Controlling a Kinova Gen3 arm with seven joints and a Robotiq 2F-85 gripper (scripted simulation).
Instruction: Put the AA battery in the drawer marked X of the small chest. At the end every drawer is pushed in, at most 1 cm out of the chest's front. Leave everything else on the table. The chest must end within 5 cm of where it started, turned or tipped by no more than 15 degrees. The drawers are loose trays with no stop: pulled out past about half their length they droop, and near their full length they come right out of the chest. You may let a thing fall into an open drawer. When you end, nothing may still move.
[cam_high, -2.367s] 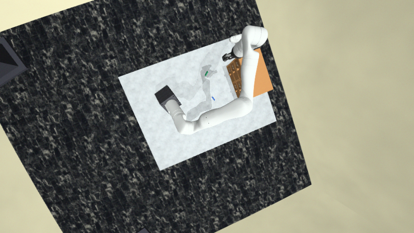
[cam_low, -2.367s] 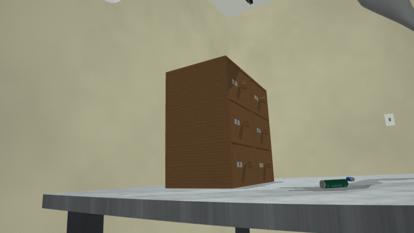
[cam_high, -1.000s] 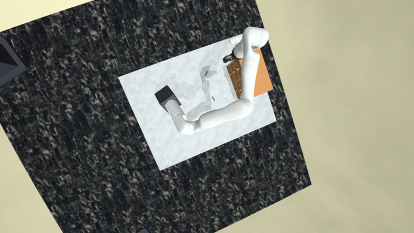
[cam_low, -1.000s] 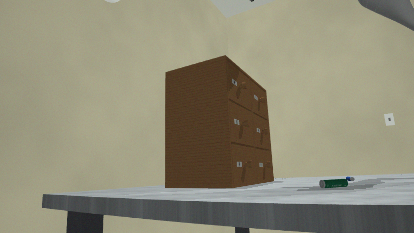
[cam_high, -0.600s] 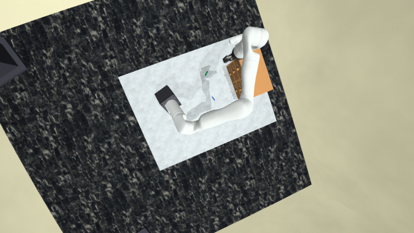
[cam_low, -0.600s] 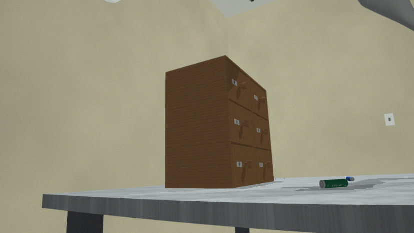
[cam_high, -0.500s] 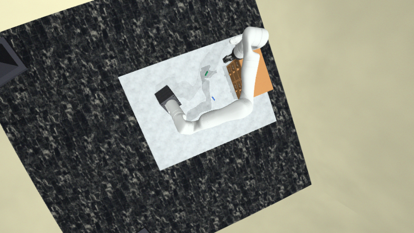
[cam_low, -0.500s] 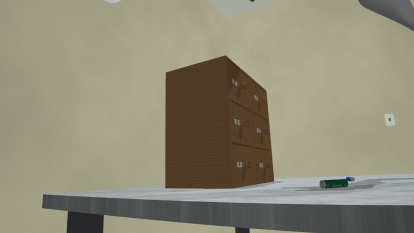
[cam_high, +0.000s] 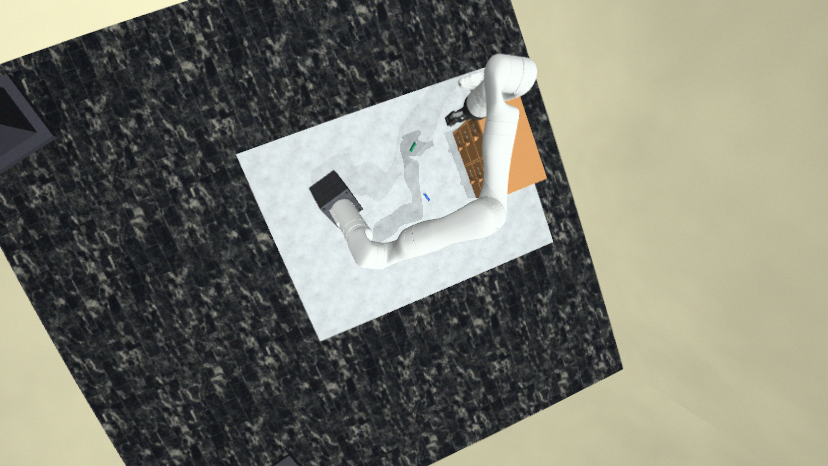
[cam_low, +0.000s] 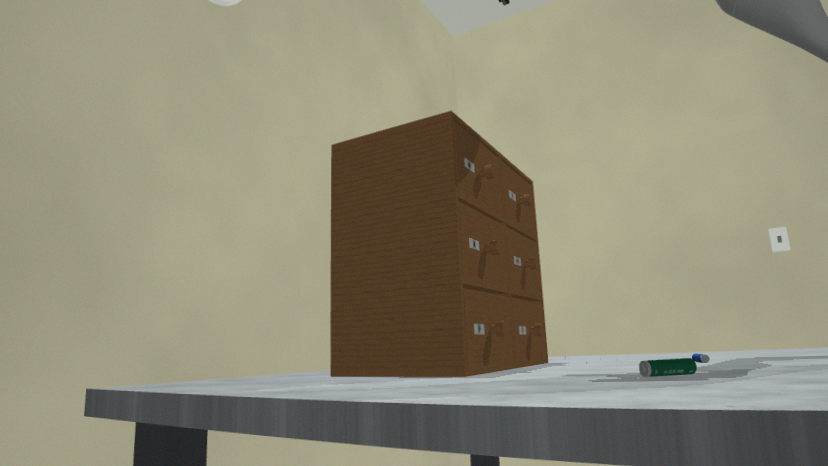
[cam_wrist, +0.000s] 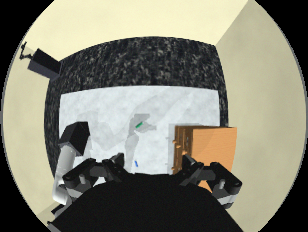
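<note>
The small wooden chest (cam_high: 524, 150) (cam_low: 399, 260) (cam_wrist: 215, 144) stands at the table's right side, with its two columns of drawers (cam_high: 469, 151) (cam_low: 492, 248) all shut. Each drawer has a knob and a small white tag, too small to read. A green cylinder with a metal end, which looks like the AA battery (cam_high: 413, 147) (cam_low: 667, 367) (cam_wrist: 140, 123), lies on the table in front of the chest. My gripper (cam_high: 454, 117) (cam_wrist: 153, 161) is open and empty. It hangs high above the table by the chest's front corner, well apart from the battery.
A smaller blue cylinder (cam_high: 426, 197) (cam_low: 699, 357) (cam_wrist: 136, 161) lies on the white table (cam_high: 289, 231) (cam_low: 347, 399) beyond the battery. The arm's black base (cam_high: 331, 191) stands at the table's left part. My arm reaches over the chest's top.
</note>
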